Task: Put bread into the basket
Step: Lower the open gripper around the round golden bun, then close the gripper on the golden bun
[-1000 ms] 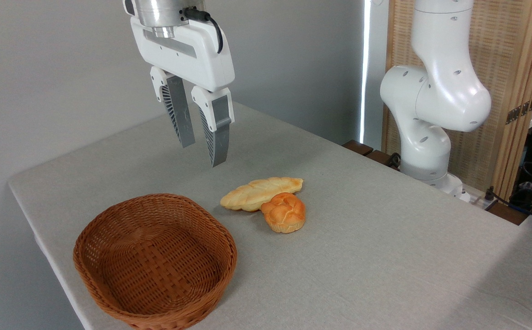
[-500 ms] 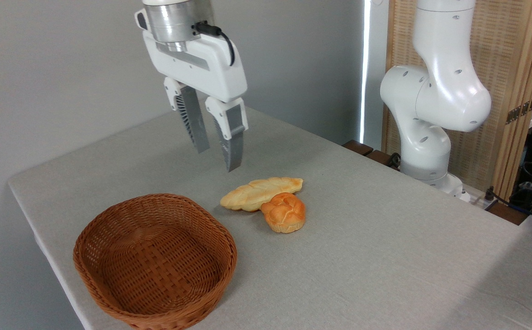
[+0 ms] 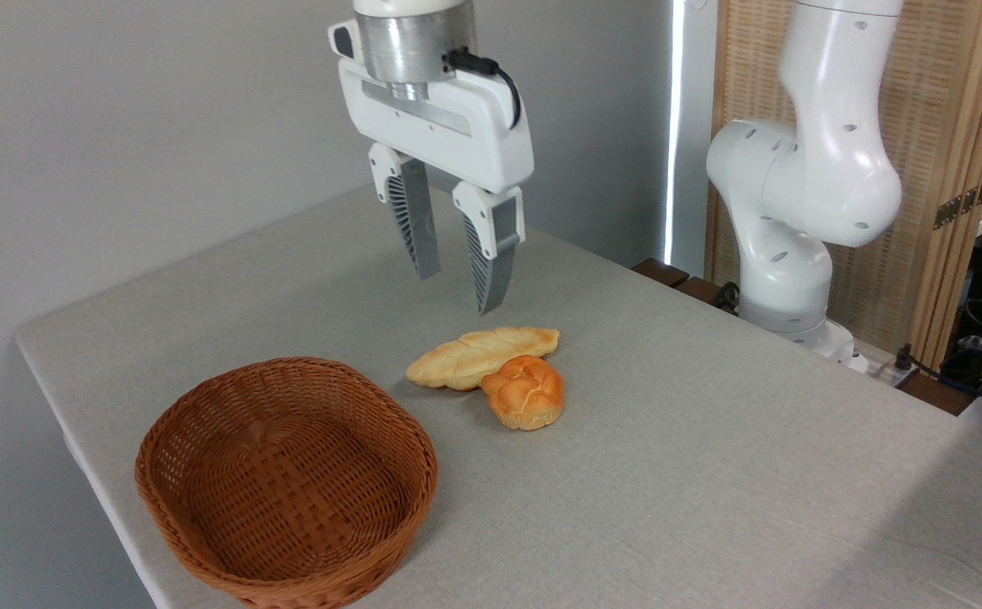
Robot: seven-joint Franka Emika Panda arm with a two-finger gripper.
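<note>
- Resting on the table (image 3: 710, 474): bun (image 3: 523, 391), touching the braided loaf (image 3: 478, 356) behind it.
- Basket (image 3: 286, 480): near the bun's left, nothing inside.
- Gripper (image 3: 457, 292): above the loaf, fingers apart, holding nothing.

I see bread (image 3: 524, 391) touching braided loaf (image 3: 480, 356) on far-left side; near and right sides free. Basket (image 3: 203, 541) top unobstructed. Gripper (image 3: 457, 292) high, clear air beneath.

Orange-golden knotted bread (image 3: 524, 391), pale yellow braided loaf (image 3: 478, 353), reddish-brown woven basket (image 3: 288, 482), grey tablecloth (image 3: 710, 474), white gripper (image 3: 455, 292) with grey ribbed fingers.
</note>
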